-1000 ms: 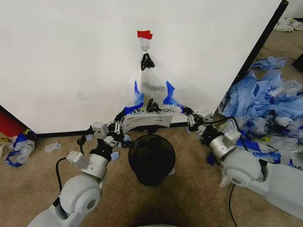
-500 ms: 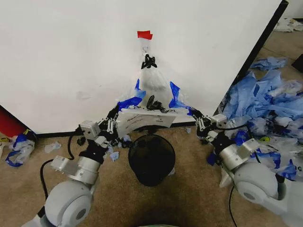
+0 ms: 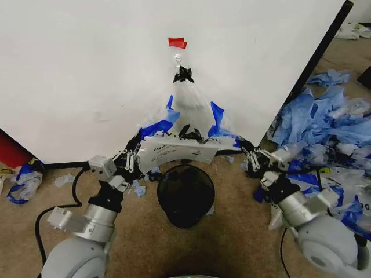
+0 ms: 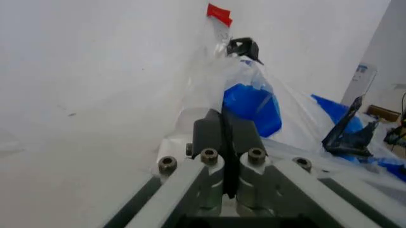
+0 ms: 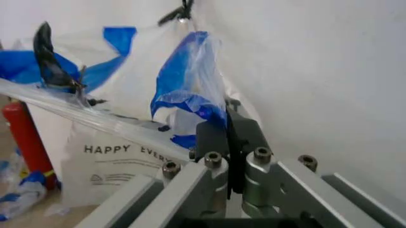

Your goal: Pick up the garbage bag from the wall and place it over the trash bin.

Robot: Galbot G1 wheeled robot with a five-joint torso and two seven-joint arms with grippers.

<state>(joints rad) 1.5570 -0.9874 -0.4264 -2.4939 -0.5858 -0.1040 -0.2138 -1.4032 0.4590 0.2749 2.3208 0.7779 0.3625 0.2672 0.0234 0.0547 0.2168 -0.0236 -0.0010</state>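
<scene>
Bag [image 3: 188,113] hangs on the wall [image 3: 87,69], top knot caught on a small hook [image 3: 178,58] under a red tape piece [image 3: 177,42]. A black clip [image 3: 183,74] pinches the neck, so the plastic fans down into a wide triangle.

Left gripper [image 3: 134,152] is at the bag's lower left corner, fingers [image 4: 225,130] pressed flat together with blue-and-clear film [image 4: 250,102] trapped in the seam. Right gripper [image 3: 246,152] mirrors it at the lower right corner, fingers [image 5: 228,135] likewise clamped on a blue handle patch [image 5: 187,90].

Each arm holds one side, well apart, so the lower hem [image 3: 177,149] is drawn taut. That looks deliberate: spread wide, the mouth can drop around a rim. Lettering on the hem reads "HAPPY EVER..." from the right wrist.

Bin [image 3: 185,194] stands on the carpet just below the stretched hem, between the two arms, not yet covered. Bag is apart from it.

Judgement: still the lift-off stage; the knot has to clear the hook first. Thin film may tear.

Heap of blue bags [image 3: 324,127] off to the right, untouched.
</scene>
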